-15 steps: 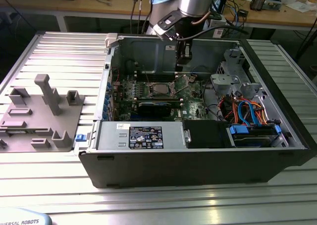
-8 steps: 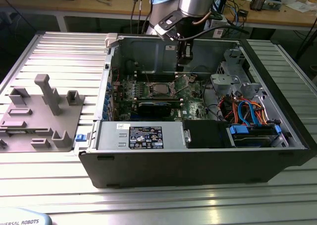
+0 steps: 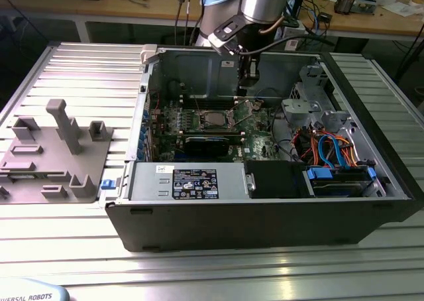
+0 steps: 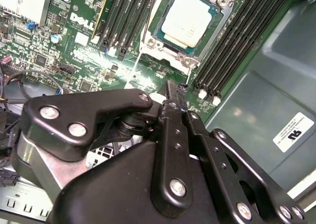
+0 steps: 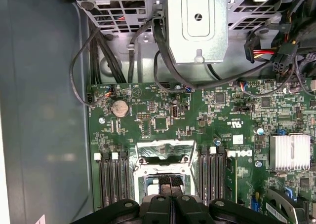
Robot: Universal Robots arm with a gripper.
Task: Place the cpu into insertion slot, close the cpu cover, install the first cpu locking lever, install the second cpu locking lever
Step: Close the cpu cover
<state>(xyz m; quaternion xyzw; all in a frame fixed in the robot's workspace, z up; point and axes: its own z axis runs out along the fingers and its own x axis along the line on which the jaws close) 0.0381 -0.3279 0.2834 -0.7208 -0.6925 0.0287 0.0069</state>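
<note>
Cpu (image 4: pixel 190 21), just one, sits in the single insertion slot (image 4: pixel 148 44), gripper (image 4: pixel 171 91) pinched together nearby.

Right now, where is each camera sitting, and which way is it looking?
Exterior view: off the arm, higher than the open computer case, looking down into it; the arm reaches in.
First wrist view: on the wrist, facing the green board and open cpu cover; shut jaws' tips show.
Second wrist view: on the wrist, looking past the jaws' black links at the cpu.
Shared: both wrist views show the jaws and memory slots.
</note>
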